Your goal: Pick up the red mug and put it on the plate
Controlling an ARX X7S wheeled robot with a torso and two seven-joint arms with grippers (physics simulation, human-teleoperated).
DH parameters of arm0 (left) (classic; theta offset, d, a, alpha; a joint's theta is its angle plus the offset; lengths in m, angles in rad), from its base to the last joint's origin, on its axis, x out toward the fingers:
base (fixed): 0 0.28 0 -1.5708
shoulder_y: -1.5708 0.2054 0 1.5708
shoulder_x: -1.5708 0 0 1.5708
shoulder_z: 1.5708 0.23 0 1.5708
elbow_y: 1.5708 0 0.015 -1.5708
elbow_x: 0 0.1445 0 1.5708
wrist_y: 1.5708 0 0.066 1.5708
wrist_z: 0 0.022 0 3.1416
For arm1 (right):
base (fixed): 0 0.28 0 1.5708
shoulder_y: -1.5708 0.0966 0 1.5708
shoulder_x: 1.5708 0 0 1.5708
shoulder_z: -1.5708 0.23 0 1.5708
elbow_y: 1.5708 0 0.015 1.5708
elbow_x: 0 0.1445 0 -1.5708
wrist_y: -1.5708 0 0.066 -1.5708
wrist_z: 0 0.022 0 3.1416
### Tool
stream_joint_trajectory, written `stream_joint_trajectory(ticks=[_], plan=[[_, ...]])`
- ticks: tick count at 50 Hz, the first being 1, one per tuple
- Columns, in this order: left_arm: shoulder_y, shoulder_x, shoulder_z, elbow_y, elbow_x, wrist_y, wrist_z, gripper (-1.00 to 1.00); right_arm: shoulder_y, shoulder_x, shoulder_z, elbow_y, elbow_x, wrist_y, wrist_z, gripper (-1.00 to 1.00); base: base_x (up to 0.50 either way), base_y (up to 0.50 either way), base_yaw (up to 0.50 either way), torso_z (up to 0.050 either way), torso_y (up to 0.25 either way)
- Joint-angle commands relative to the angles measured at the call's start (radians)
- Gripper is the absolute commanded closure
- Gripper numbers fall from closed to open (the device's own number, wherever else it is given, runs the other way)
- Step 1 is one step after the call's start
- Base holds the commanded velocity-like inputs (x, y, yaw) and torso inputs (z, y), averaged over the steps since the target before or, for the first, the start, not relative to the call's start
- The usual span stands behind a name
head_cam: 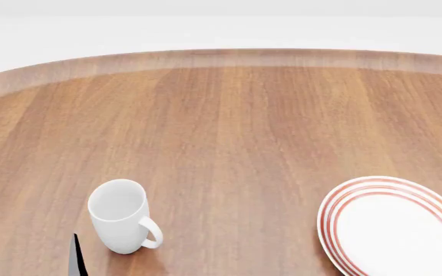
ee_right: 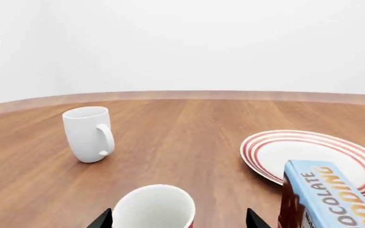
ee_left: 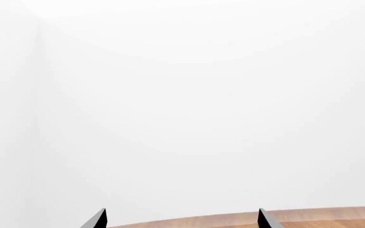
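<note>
- Bench (head_cam: pixel 229 132): round wooden top; its curved far edge runs well beyond both sets of fingers, with wide bare wood between the objects and that edge.
- Plate (ee_right: pixel 315 156): white with concentric red rings at the rim, lying flat ahead of the right fingers and off to one side; its near rim is partly hidden by the box.
- Chocolate pudding box (ee_right: pixel 322 197): blue and brown, upright, close beside one right fingertip, between the fingers and the plate.
- White mug (head_cam: pixel 121 215): plain, upright, just beyond the left fingers (head_cam: pixel 73 256).
- Red mug (ee_right: pixel 154 209): upright between the right fingers (ee_right: pixel 103 219); only the white inside and a sliver of red rim show.
- Right fingers: spread, flanking the mug; contact cannot be told.
- Left fingers: spread apart, holding nothing.
</note>
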Motion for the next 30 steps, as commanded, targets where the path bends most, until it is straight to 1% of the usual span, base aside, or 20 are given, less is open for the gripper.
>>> stream_joint_trajectory(ticks=[1,30], plan=[[-0.001,-0.002,0.003,-0.002,0.000,0.004,-0.003,-1.00,-0.007,-0.001,-0.011,0.018,-0.001,-0.015,-0.005,-1.00,0.00,0.00,0.00,0.000,0.000],[-0.004,-0.006,0.011,-0.005,0.000,0.009,-0.010,-1.00,0.023,-0.022,-0.045,0.135,0.030,-0.064,-0.038,-1.00,0.00,0.00,0.00,0.000,0.000]])
